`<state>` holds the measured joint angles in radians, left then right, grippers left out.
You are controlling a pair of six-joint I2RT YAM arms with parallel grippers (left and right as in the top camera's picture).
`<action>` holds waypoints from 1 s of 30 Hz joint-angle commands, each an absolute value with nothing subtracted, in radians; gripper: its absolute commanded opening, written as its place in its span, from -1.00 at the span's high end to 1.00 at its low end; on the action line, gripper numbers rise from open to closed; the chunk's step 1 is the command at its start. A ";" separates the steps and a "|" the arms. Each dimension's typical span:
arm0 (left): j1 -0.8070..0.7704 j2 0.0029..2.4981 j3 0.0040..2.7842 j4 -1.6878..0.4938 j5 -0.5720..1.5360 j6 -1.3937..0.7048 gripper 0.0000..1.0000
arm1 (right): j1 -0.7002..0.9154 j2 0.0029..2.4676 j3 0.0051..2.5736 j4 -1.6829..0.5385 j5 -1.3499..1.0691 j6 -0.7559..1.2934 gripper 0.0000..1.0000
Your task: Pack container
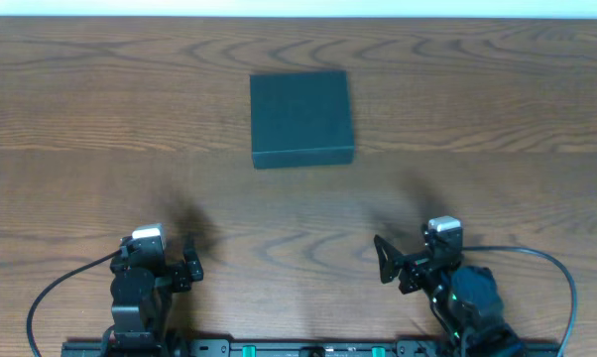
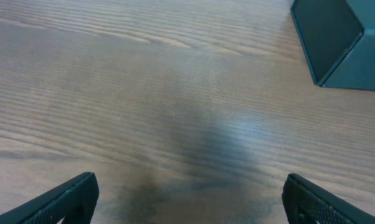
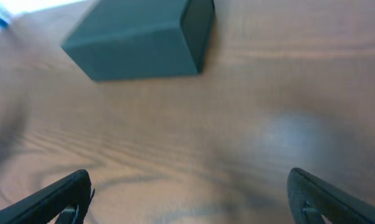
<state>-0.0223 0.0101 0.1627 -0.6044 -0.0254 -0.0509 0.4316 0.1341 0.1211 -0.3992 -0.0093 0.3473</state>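
Note:
The container (image 1: 301,117) is a dark teal-black rectangular box, lid shut, lying on the wooden table at the middle back. It shows at the top right of the left wrist view (image 2: 340,40) and at the top of the right wrist view (image 3: 141,40). My left gripper (image 1: 186,266) is open and empty near the table's front left (image 2: 189,196). My right gripper (image 1: 390,266) is open and empty near the front right (image 3: 190,196). Both are well short of the container. No snack packets are in view.
The wooden table (image 1: 477,149) fills the view. The arm bases and cables sit along the front edge.

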 commanded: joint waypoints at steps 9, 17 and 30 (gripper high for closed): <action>-0.022 0.004 0.154 -0.604 -0.017 -0.040 -0.91 | 0.441 0.006 0.117 -0.400 -0.007 0.343 -0.98; -0.022 0.004 0.154 -0.604 -0.017 -0.040 -0.90 | 0.441 0.007 0.117 -0.400 -0.007 0.343 -0.98; -0.022 0.004 0.154 -0.604 -0.017 -0.040 -0.90 | 0.441 0.007 0.117 -0.400 -0.007 0.343 -0.98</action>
<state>-0.0223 0.0101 0.1627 -0.6044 -0.0254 -0.0509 0.4320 0.0147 0.1211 -0.3988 -0.0078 0.3473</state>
